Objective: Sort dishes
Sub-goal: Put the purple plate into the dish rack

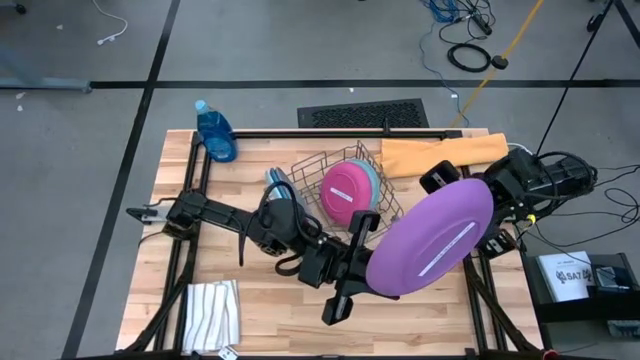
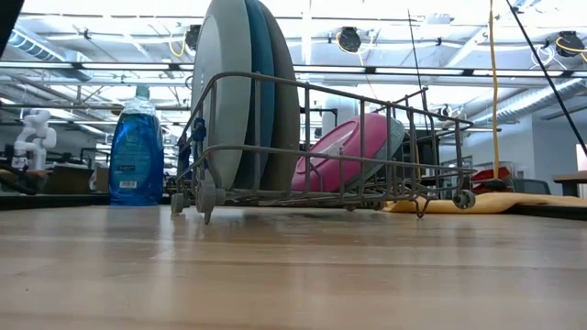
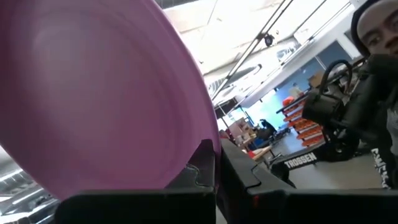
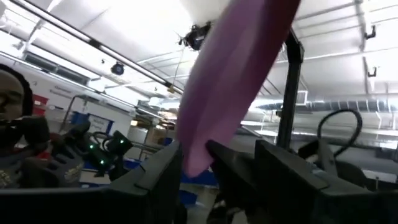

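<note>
"TROSSEN" is read on the arm behind the purple plate (image 1: 432, 240), gripped by only the left gripper (image 1: 352, 270); beyond them, the dish rack (image 1: 345, 185) holds the magenta plate (image 1: 345, 190).

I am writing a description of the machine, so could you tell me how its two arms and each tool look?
Both arms are dark, almost black, built of chunky jointed segments. The left tool ends in two flat dark fingers. The right arm carries looped black cables near its base, by the right tool. In the left wrist view, white "TROSSEN" lettering shows on the opposite arm.
</note>
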